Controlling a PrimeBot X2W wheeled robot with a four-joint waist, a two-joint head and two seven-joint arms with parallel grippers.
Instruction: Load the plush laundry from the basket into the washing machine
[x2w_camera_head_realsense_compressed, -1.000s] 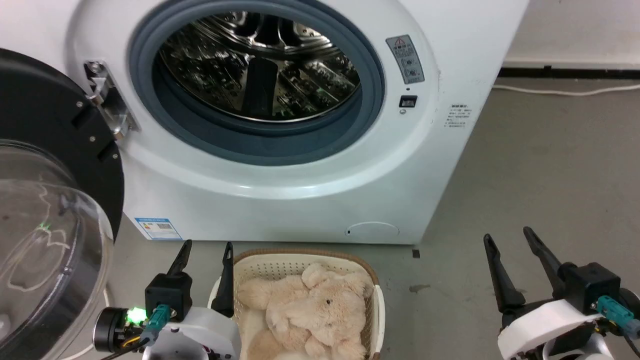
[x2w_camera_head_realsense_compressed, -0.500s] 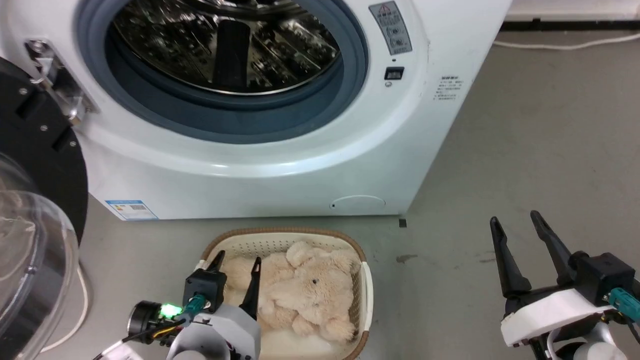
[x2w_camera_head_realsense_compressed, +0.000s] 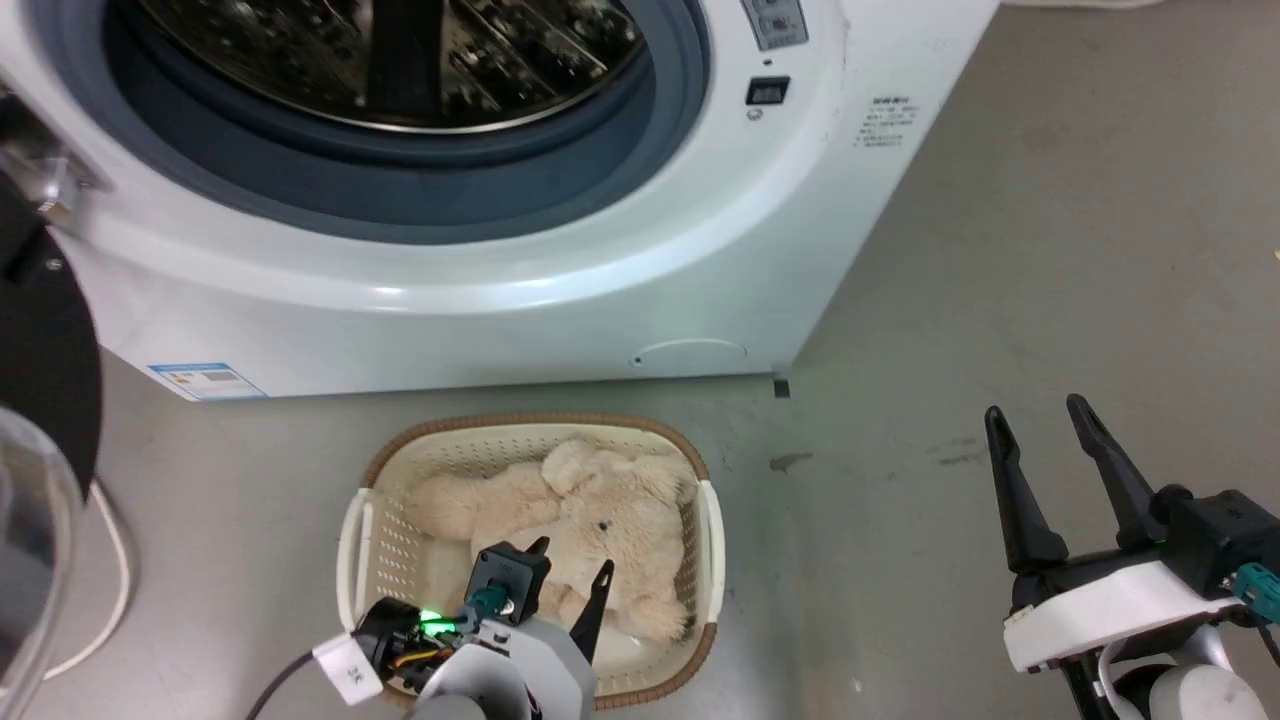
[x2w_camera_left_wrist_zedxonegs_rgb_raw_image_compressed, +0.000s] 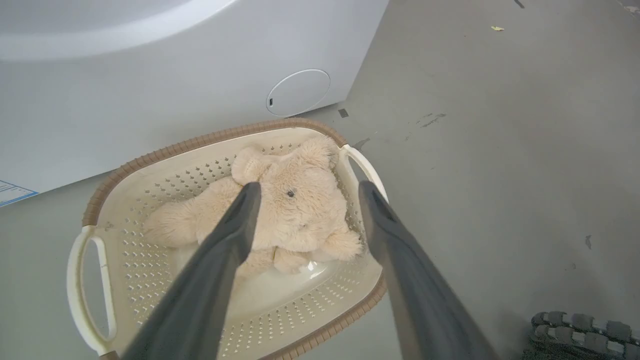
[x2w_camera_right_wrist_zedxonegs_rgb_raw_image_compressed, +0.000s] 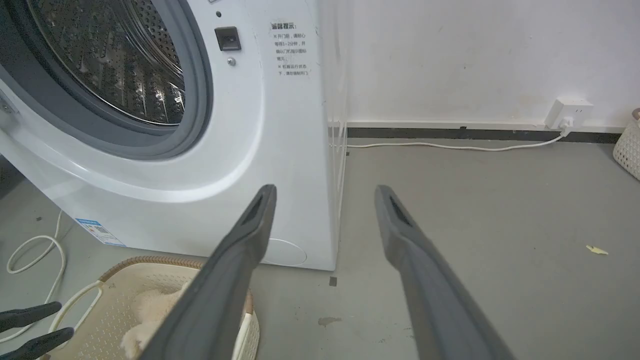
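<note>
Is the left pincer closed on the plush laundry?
No, the left pincer is open, its jaws spread wide above the plush laundry lying in the basket.

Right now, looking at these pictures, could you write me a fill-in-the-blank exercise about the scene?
The plush toy lies in the ____.
The left gripper hangs over it with its jaws ____.
The right gripper holds ____.
Behind them stands a white ____.
Missing words: basket; open; nothing; washing machine.
</note>
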